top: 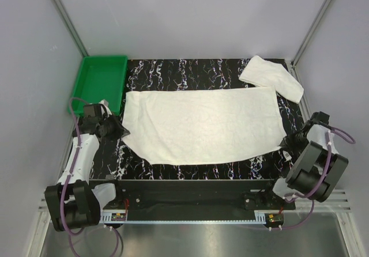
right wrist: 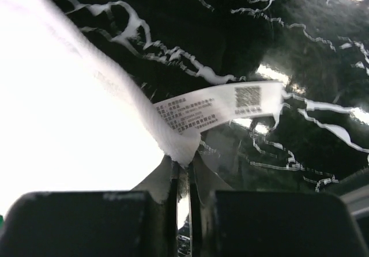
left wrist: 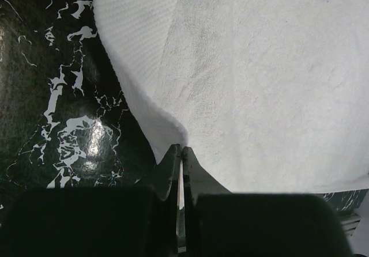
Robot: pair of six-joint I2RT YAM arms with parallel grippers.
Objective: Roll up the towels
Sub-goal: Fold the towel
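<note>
- Because it is limp, light cloth, the spread towel (top: 202,124) should sag and crease, so the near corners look like the best hold.
- The left tool (left wrist: 180,153) is pinched on its near-left edge. The right tool (right wrist: 185,160) is pinched on the near-right corner beside the care label (right wrist: 222,110).
- The towel has a ribbed hem and a fuzzy face, and lies flat mid-worktop (top: 173,70) on glossy black marble print.
- The second towel (top: 271,77) sits folded at the far right, and the rigid green tray (top: 102,83) at the far left.

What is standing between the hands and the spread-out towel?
Nothing visible. The left hand and right hand are each shut on a near corner of the spread towel. The second towel, bunched, lies at its far right corner.
</note>
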